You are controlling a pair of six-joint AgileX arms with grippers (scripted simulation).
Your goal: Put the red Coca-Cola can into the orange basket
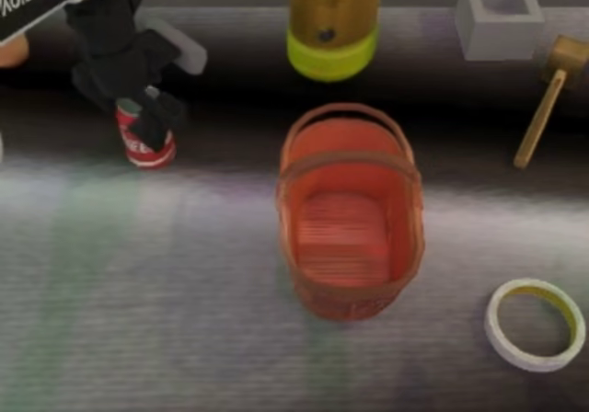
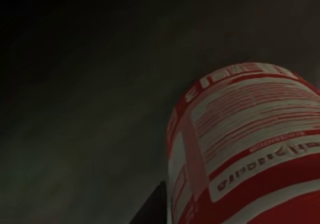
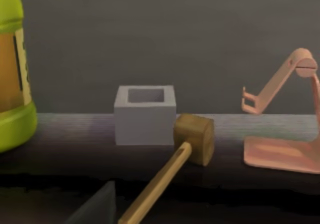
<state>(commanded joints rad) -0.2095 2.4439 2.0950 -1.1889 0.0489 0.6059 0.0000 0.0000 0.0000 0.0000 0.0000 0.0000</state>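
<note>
So: tape ring sits nearest, at the near right, well clear of the work. Orange basket is centre table, handle arched across its rim, nothing inside. Left gripper is at the far left, down over the red Coca-Cola can; fingers look to flank it, but I cannot tell if they have closed. The can fills the lower right of the left wrist view. Progress: can not in the basket, so lift, carry and drop remain. Bare table between can and basket; mind the handle on descent. Farther back: gold cylinder, grey cup, mallet. Right arm is out of the top view.
</note>
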